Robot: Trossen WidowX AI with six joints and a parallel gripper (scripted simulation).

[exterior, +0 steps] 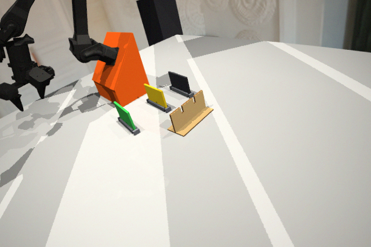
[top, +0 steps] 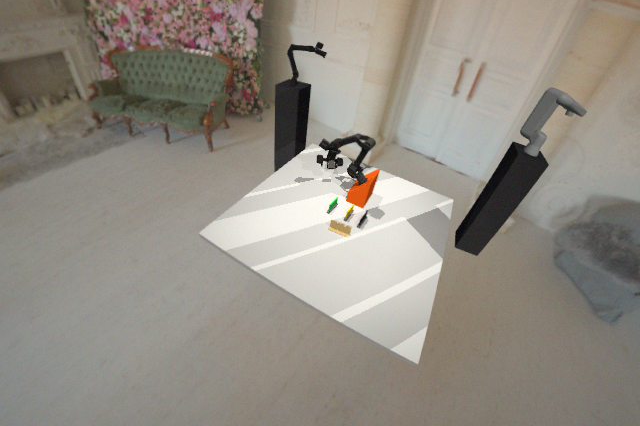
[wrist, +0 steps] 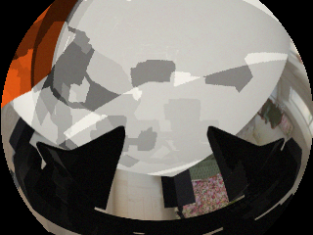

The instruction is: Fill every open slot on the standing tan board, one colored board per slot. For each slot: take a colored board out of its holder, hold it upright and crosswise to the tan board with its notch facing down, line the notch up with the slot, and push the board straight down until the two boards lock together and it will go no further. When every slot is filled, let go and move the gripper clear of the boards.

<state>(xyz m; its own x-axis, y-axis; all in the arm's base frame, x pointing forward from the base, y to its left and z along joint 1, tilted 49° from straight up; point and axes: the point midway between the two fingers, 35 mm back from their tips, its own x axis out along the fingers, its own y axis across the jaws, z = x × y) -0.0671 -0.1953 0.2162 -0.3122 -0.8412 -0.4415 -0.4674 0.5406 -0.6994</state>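
Observation:
The tan board [top: 340, 227] [exterior: 189, 113] stands upright on its base; two open slots show in its top edge in the exterior view. A green board [top: 333, 204] [exterior: 126, 116], a yellow board [top: 349, 212] [exterior: 155, 95] and a black board [top: 363, 219] [exterior: 179, 81] each stand upright in a grey holder, in a row behind the tan board. Their notches cannot be made out. My gripper [top: 329, 167] [exterior: 32, 104] [wrist: 167, 131] points down with its fingers wide open and empty. It is above the table, away from all the boards, on the green board's side.
A large orange wedge-shaped block [top: 363, 188] [exterior: 128, 79] stands under the arm's base, behind the colored boards; its edge shows at the left of the wrist view. Two black pedestals [top: 291, 121] [top: 500, 199] with other arms stand beyond the table [top: 310, 266].

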